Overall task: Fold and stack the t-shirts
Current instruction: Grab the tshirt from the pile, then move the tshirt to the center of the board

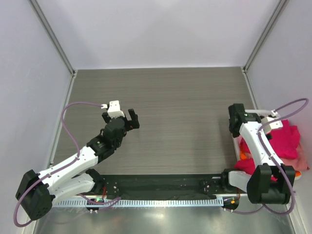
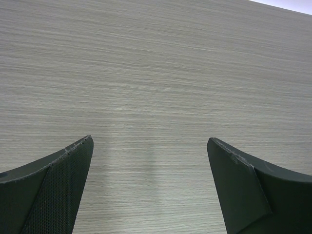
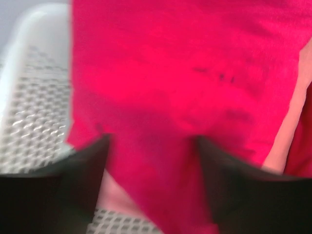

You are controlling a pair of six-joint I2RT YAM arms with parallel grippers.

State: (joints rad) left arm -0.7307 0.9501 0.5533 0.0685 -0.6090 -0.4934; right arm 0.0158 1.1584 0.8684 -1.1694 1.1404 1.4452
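A bright crimson-red t-shirt [image 1: 285,141] lies bunched on a pile in the white basket [image 1: 240,146] at the table's right edge. A salmon-pink shirt [image 1: 301,160] shows under it. In the right wrist view the crimson cloth [image 3: 180,73] fills the frame, with pink cloth [image 3: 122,195] below. My right gripper [image 3: 152,161] is open, its jaws standing either side of the crimson cloth just over it. In the top view the right gripper's jaws are hidden by the wrist [image 1: 239,119]. My left gripper [image 1: 129,118] is open and empty above the bare table [image 2: 156,73].
The basket's perforated white wall [image 3: 34,112] is at the left of the right wrist view. A black strip and a metal rail [image 1: 161,187] run along the near edge between the arm bases. Grey walls enclose the table.
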